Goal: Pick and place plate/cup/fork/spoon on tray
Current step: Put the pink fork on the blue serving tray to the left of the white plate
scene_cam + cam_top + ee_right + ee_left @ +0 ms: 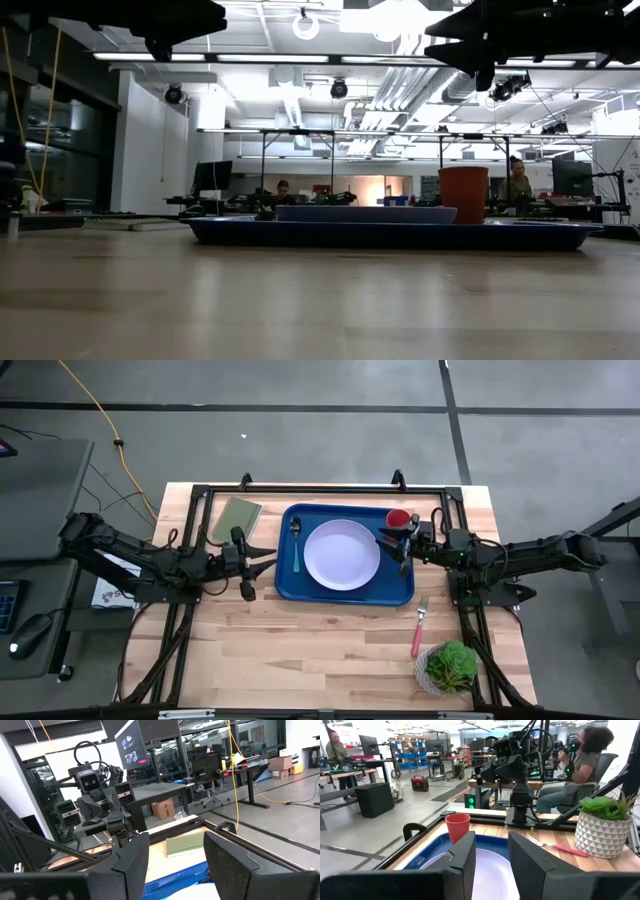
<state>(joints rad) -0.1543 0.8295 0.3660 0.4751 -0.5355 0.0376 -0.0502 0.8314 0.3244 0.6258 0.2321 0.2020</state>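
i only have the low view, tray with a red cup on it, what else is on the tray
Observer: The plate lies mid-tray; the spoon lies beside it, on the side away from the cup.
Operator: fork in yet
Observer: No, the fork lies on the table, outside the tray, near a potted plant.
Operator: grippers holding anything
Observer: No. The left gripper hangs open at one tray edge, the right gripper open over the plate's rim beside the cup.

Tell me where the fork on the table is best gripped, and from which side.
Probably mid-handle, from straight above: the fork lies flat on bare wood outside the tray, its slim pink handle pointing toward the potted plant. The right claw is nearest; closing across the handle's width seems safest.
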